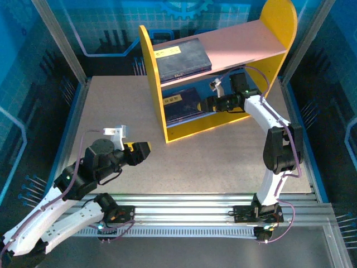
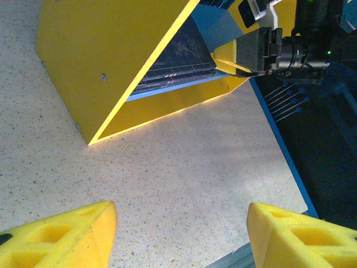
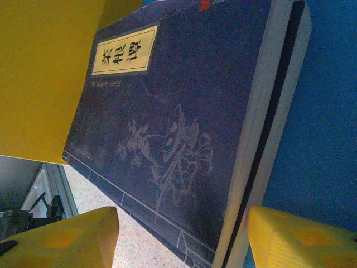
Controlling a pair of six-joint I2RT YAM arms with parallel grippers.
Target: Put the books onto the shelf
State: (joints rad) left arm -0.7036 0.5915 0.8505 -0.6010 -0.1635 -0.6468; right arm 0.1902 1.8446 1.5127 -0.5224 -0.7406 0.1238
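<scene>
The shelf [image 1: 150, 72] stands at the back of the table, with yellow side panels, a pink upper board and a blue lower board. One navy book [image 1: 181, 58] lies flat on the pink board. More books [image 1: 181, 104] are stacked on the blue board. My right gripper [image 1: 207, 103] sits at the lower tier, right of that stack. In the right wrist view the stack [image 3: 167, 111] with its yellow label lies on the blue board [image 3: 323, 111]; its near corner lies between the open fingers of my right gripper [image 3: 181, 234]. My left gripper [image 1: 146, 151] hovers open over bare table.
In the left wrist view my left gripper [image 2: 181, 223] faces the shelf's yellow side panel [image 2: 95, 56] across speckled tabletop [image 2: 184, 162]. The right arm [image 2: 301, 50] reaches in at the shelf's far end. A blue table edge [image 2: 279, 139] and metal rails [image 1: 184, 204] border the workspace.
</scene>
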